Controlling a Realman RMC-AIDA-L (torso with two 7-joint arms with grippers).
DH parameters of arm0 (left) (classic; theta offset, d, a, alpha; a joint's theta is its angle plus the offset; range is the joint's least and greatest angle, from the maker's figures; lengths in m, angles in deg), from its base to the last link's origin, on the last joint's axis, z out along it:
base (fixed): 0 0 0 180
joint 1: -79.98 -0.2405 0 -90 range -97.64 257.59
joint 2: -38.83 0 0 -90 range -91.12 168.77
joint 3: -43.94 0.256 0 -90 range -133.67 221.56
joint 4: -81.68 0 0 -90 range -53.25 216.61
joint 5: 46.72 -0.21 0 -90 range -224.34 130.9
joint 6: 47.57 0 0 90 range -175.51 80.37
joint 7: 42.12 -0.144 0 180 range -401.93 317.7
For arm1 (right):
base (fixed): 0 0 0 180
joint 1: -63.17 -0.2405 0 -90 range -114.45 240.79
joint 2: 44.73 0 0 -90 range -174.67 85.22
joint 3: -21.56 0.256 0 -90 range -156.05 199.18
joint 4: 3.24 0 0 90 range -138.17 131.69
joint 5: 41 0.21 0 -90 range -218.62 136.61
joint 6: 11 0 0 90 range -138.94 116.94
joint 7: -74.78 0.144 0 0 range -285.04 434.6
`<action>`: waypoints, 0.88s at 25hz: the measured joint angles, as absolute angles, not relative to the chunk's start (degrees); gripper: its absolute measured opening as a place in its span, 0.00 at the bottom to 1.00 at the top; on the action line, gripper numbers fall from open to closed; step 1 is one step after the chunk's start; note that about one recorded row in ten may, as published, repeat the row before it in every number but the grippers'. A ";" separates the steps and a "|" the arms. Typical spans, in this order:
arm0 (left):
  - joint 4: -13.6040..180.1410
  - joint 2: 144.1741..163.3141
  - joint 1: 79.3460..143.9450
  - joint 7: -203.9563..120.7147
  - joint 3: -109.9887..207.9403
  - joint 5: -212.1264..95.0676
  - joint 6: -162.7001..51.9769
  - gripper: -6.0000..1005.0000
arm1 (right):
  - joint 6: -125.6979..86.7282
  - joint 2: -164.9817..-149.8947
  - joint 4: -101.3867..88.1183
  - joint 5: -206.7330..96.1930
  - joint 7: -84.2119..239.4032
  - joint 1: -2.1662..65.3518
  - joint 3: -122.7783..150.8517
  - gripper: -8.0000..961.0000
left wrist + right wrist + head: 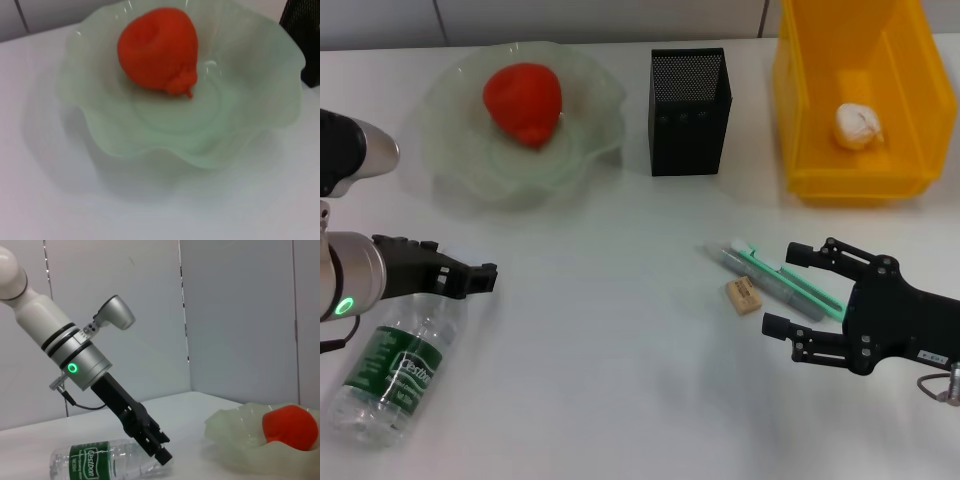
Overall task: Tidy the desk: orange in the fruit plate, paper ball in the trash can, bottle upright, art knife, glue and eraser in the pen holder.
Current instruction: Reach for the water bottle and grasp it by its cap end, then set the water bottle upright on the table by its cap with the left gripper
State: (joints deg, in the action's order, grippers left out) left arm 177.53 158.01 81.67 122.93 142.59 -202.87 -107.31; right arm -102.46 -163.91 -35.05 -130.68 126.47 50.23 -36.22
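The orange (523, 103) lies in the glass fruit plate (460, 150), and the left wrist view shows the orange (157, 47) up close in the plate (240, 130). A white paper ball (858, 125) sits inside the yellow bin (800, 110). The clear bottle (400, 362) with a green label lies flat at the front left, and my left gripper (485, 277) hangs open just over its upper end. At the front right my right gripper (786, 290) is open beside the green art knife (807, 288), grey glue (760, 272) and tan eraser (744, 296). The black mesh pen holder (690, 98) stands at the back.
In the right wrist view, the left arm (80, 365) slants down to the lying bottle (95, 465), with the plate (235, 445) and orange (290, 426) beyond. The white table (620, 350) lies bare between the arms.
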 joint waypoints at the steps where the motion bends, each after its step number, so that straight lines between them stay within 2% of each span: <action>1: 177.26 158.00 81.89 122.93 142.57 -202.89 -107.48 0.77 | -102.46 -163.91 -35.05 -130.75 126.47 50.25 -36.17 0.89; 10: 174.23 157.94 85.49 122.85 141.11 -202.84 -111.66 0.77 | -102.39 -163.91 -35.05 -131.44 126.85 50.25 -35.86 0.89; 21: 175.98 157.74 85.95 119.25 140.84 -202.44 -113.16 0.45 | -102.34 -163.91 -35.07 -131.45 127.80 50.33 -35.17 0.89; 22: 176.78 157.66 85.33 116.50 140.20 -200.19 -112.64 0.45 | -102.40 -163.90 -35.12 -131.44 127.85 50.41 -35.04 0.89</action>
State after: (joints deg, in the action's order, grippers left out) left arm 176.78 157.66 85.33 116.50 140.20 -200.19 -112.64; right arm -102.40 -163.90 -35.12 -131.44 127.85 50.41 -35.04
